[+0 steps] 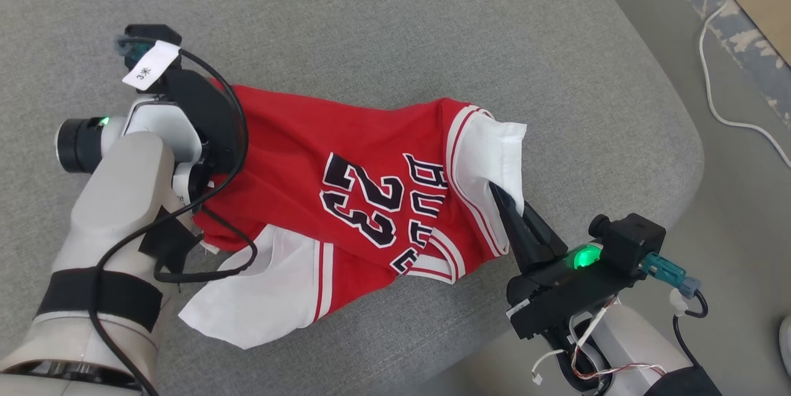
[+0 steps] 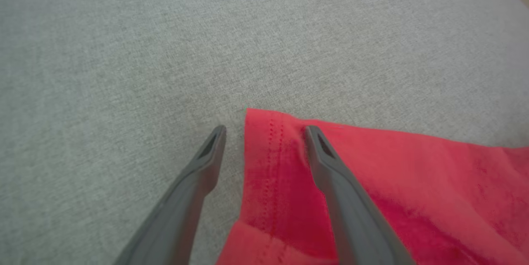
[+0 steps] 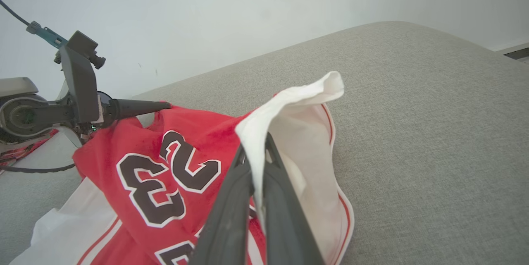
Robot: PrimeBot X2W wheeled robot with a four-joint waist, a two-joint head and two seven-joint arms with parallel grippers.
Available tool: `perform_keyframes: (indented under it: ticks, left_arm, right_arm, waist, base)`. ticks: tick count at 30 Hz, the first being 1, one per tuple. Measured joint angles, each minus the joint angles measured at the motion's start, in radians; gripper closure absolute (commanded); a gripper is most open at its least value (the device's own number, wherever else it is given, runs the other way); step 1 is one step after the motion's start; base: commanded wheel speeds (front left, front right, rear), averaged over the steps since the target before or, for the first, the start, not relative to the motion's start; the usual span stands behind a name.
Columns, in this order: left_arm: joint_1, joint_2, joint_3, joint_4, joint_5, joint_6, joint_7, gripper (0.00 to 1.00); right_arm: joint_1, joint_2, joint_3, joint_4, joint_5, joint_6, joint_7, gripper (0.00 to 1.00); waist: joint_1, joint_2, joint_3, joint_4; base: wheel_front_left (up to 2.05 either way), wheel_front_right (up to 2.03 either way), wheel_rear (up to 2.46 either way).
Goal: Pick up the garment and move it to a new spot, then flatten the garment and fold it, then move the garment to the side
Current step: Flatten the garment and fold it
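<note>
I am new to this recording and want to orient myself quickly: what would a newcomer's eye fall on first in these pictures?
The red jersey with a black 23 lies crumpled in the middle of the grey cushion. At the lower right of the head view, the right gripper has its fingers shut on the white sleeve. At the left, the left gripper is open, its fingers astride the jersey's red hem.

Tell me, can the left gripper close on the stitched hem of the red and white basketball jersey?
Probably yes: the left gripper is open and the stitched red hem of the jersey lies between its two dark fingers, with nothing in the way.
</note>
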Motion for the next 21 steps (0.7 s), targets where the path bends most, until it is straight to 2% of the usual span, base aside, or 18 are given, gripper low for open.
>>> perform_keyframes:
  ticks: [5, 10, 11, 13, 14, 21]
  left_arm:
    - [-0.012, -0.007, 0.0, 0.03, -0.002, -0.006, 0.007, 0.0]
    - [-0.037, -0.009, -0.003, 0.049, -0.007, -0.041, 0.01, 0.0]
    - [-0.039, -0.01, -0.005, 0.051, -0.007, -0.041, 0.01, 0.24]
    - [-0.04, -0.012, -0.007, 0.058, -0.008, -0.056, 0.01, 0.9]
    - [-0.04, -0.013, -0.009, 0.059, -0.008, -0.059, 0.009, 1.0]
    - [-0.065, -0.032, -0.012, 0.062, -0.012, -0.082, -0.025, 1.0]
  right_arm:
    - [-0.005, -0.004, 0.0, 0.0, 0.009, 0.0, 0.0, 1.0]
    - [-0.015, -0.005, 0.004, 0.001, 0.009, 0.0, 0.0, 1.0]
    - [-0.015, -0.005, 0.005, 0.001, 0.01, 0.0, -0.001, 1.0]
    - [-0.015, -0.005, 0.007, 0.002, 0.011, 0.0, -0.001, 1.0]
    - [-0.015, -0.005, 0.007, 0.003, 0.012, 0.0, -0.001, 1.0]
    - [-0.015, -0.017, -0.007, 0.009, 0.016, 0.0, -0.001, 1.0]
  waist:
    - [-0.0001, 0.0, 0.004, -0.001]
    - [-0.0001, 0.0, 0.007, 0.001]
    - [-0.0001, 0.0, 0.007, 0.002]
    - [-0.0001, 0.0, 0.007, 0.004]
    - [-0.0001, 0.0, 0.007, 0.006]
    - [-0.0001, 0.0, 0.001, 0.024]
  base:
    - [0.0, 0.0, 0.0]
    - [0.0, 0.0, 0.0]
    - [0.0, 0.0, 0.0]
    - [0.0, 0.0, 0.0]
    - [0.0, 0.0, 0.0]
    - [0.0, 0.0, 0.0]
